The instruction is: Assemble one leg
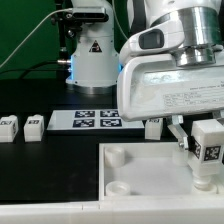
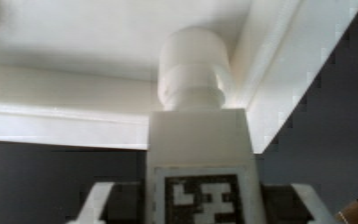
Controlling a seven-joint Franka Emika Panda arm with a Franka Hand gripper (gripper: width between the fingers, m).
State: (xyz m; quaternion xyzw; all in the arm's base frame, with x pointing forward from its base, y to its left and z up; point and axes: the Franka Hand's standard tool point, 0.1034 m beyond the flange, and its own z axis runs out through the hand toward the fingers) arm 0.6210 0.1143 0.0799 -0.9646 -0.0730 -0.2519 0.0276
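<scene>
My gripper (image 1: 207, 150) is shut on a leg (image 1: 209, 143), a small white block with a black-and-white tag, held upright over the corner of the large white tray-like piece (image 1: 130, 165) at the exterior view's right. In the wrist view the held leg (image 2: 201, 150) runs up between my fingers (image 2: 108, 200), its round end at the tray's inner corner. Three other legs lie on the black table: two at the exterior view's left (image 1: 10, 126) (image 1: 34, 125) and one beside the marker board (image 1: 152, 127).
The marker board (image 1: 96, 119) lies flat behind the tray. The white base of another robot arm, with a black camera and a blue light, stands at the back, with a pale cable to its left.
</scene>
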